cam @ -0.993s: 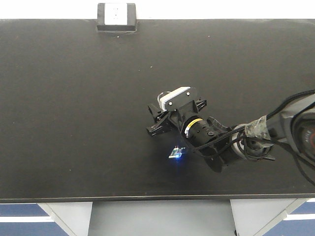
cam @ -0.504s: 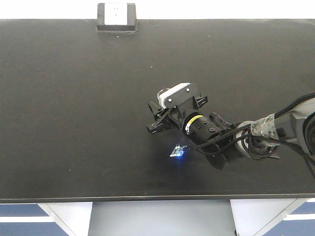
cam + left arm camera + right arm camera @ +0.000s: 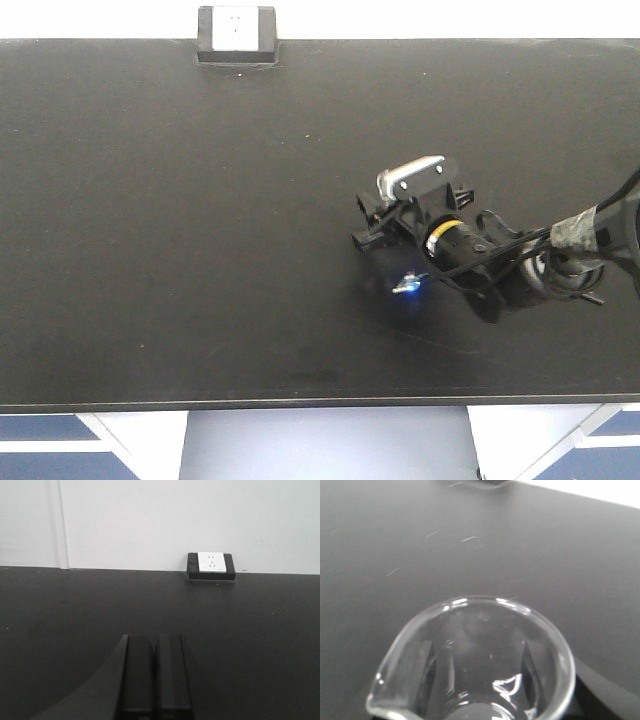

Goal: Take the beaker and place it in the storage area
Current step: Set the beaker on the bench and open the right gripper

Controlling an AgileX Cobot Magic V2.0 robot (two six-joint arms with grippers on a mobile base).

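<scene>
We have the beaker (image 3: pixel 470 660) in the right gripper (image 3: pixel 372 228), out over the storage area (image 3: pixel 160 200), a wide black counter whose socket box (image 3: pixel 236 35) sits at twelve o'clock against the wall. In the right wrist view its clear rim fills the lower frame, the pour spout at about seven o'clock, and dark fingers (image 3: pixel 425 667) show through the glass on either side of the wall, so we judge them closed on the body below the rim. From the front view the glass itself is too small and transparent to make out, so we cannot say for sure whether its base touches the counter or hangs just above it. We treat it as light, rigid and brittle: thin glass, smooth and apt to slip, with no give under pressure. The cylindrical wall is the place to hold, pads opposite each other and clear of the spout, where the flare would let it tilt. We would keep the squeeze modest and the beaker upright. The left gripper (image 3: pixel 152 680) hangs well above the same counter, its fingers pressed together on nothing.
</scene>
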